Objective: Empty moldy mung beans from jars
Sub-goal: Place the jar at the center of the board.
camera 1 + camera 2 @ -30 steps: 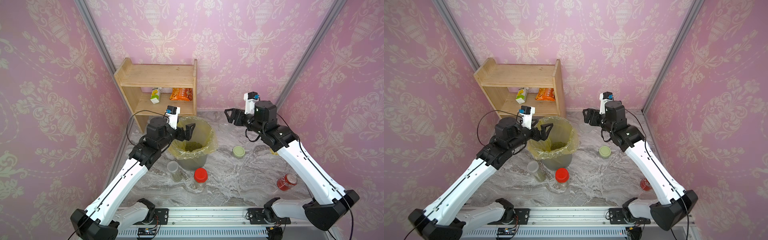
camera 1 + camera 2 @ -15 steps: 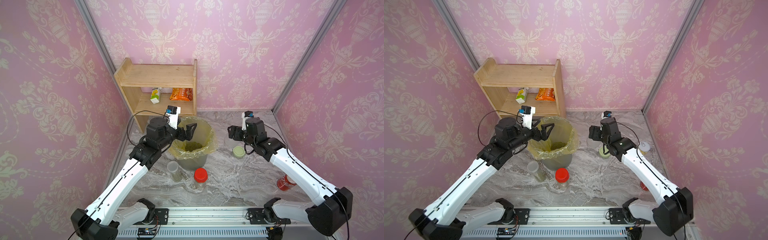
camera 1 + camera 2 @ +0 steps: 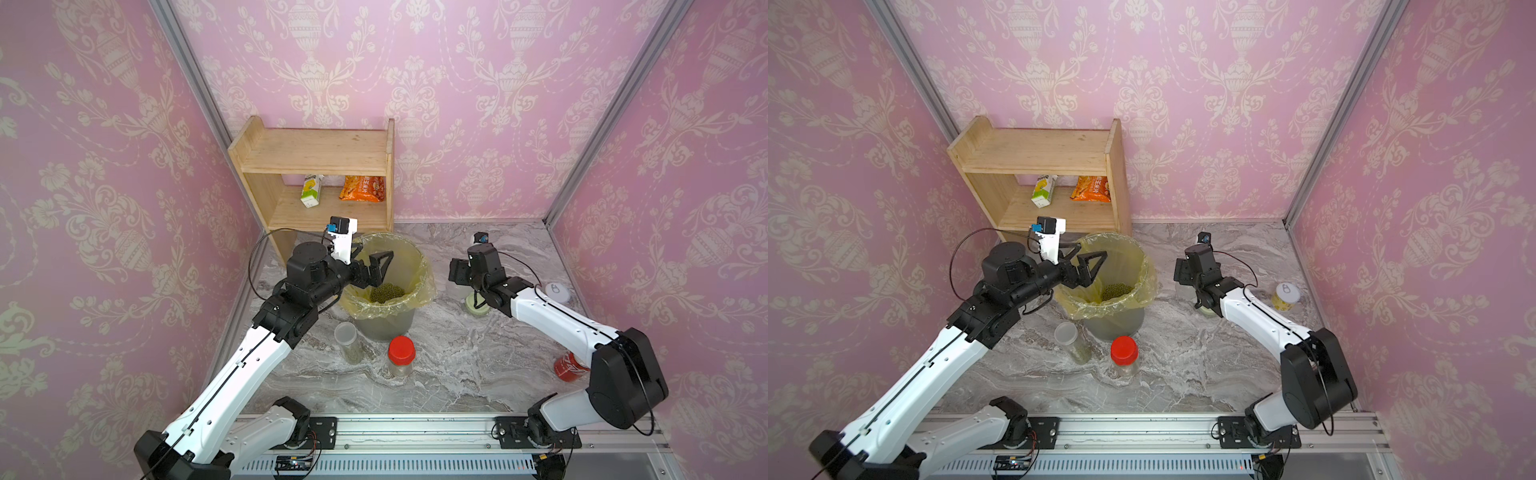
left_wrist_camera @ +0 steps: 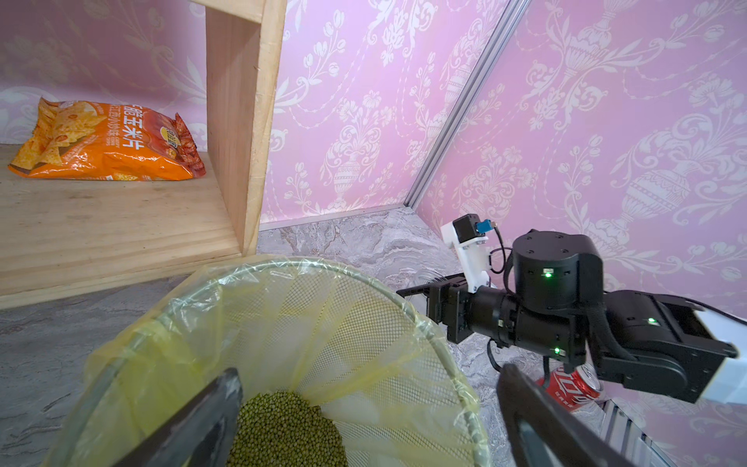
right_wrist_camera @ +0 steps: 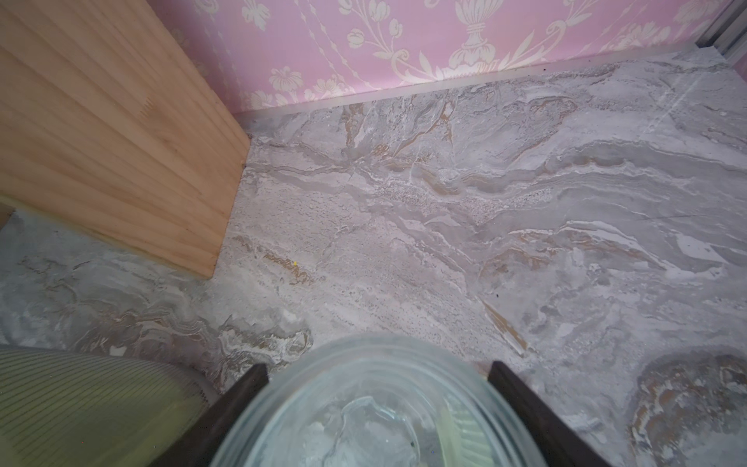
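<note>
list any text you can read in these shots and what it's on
"玉米片": large characters on the orange snack bag; its smaller print is too blurred to read.
Red soda can: white script, partly hidden, not surely readable.
Small carton: print too small to read.

The grey marbled counter (image 3: 457, 365) carries a wooden shelf (image 3: 316, 156) in its far left corner, with a juice carton (image 3: 311, 196) and an orange bag of corn chips (image 3: 362, 189) on the lower board. Just in front stands a grey bin (image 3: 390, 326) lined with a yellow bag (image 3: 420, 270). Near its front are a slim jar (image 3: 349, 343) with a translucent lid and a red-lidded jar (image 3: 401, 353), both upright. To the right lies a pale green lid (image 3: 473, 308). Beside it is a lidless clear jar (image 5: 376, 420) in the right end effector (image 5: 376, 368); whether it touches the counter cannot be told. A white-topped yellow can (image 3: 1285, 296) and a red soda can (image 3: 567, 365) stand along the right edge.
</note>
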`<action>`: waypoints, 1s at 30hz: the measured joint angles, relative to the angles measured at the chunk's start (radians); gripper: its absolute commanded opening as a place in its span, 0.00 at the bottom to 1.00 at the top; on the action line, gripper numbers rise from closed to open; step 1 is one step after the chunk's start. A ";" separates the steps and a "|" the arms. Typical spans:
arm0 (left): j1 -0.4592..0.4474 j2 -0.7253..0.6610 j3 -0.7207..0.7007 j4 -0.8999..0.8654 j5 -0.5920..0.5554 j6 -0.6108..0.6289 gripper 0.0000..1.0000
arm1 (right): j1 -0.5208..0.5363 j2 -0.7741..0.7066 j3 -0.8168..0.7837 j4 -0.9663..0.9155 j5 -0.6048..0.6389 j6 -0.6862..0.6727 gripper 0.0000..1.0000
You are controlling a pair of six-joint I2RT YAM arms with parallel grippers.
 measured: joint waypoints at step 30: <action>0.005 -0.001 -0.031 0.001 0.025 0.000 0.99 | -0.005 0.209 -0.058 0.290 0.239 0.034 0.83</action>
